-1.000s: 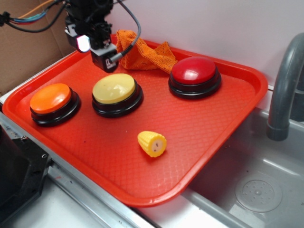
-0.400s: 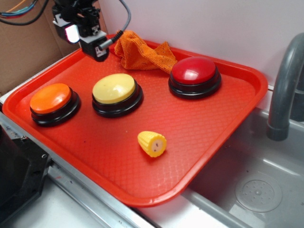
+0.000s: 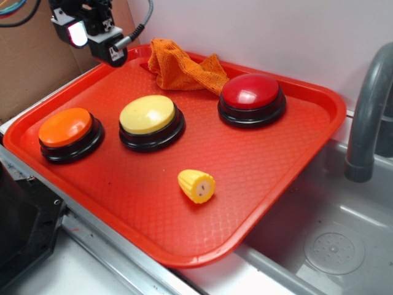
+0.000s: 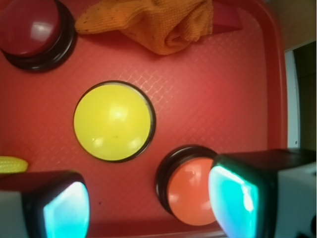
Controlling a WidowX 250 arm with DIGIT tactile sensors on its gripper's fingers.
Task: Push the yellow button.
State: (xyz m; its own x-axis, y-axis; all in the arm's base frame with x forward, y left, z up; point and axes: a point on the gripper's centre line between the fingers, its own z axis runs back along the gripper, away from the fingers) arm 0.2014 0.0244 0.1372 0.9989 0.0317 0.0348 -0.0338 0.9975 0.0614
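Observation:
The yellow button [image 3: 147,115] has a pale yellow dome on a black ring and sits left of the middle of the red tray [image 3: 184,255]. My gripper [image 3: 95,44] hangs high above the tray's far left corner, well back and left of the button, touching nothing. In the wrist view the yellow button [image 4: 113,120] lies ahead of the gripper [image 4: 148,208]. The jaws stand wide apart and empty, and the right finger [image 4: 233,201] covers part of the orange button [image 4: 190,191].
The orange button [image 3: 65,127] sits left of the yellow one and a red button [image 3: 250,91] to its right. An orange cloth [image 3: 184,66] lies at the tray's back. A toy corn piece [image 3: 196,185] lies near the front. A sink [image 3: 331,246] and faucet [image 3: 368,117] are at the right.
My gripper has moved up and to the left, away from the yellow button and the cloth. The buttons, the corn and the cloth have not moved.

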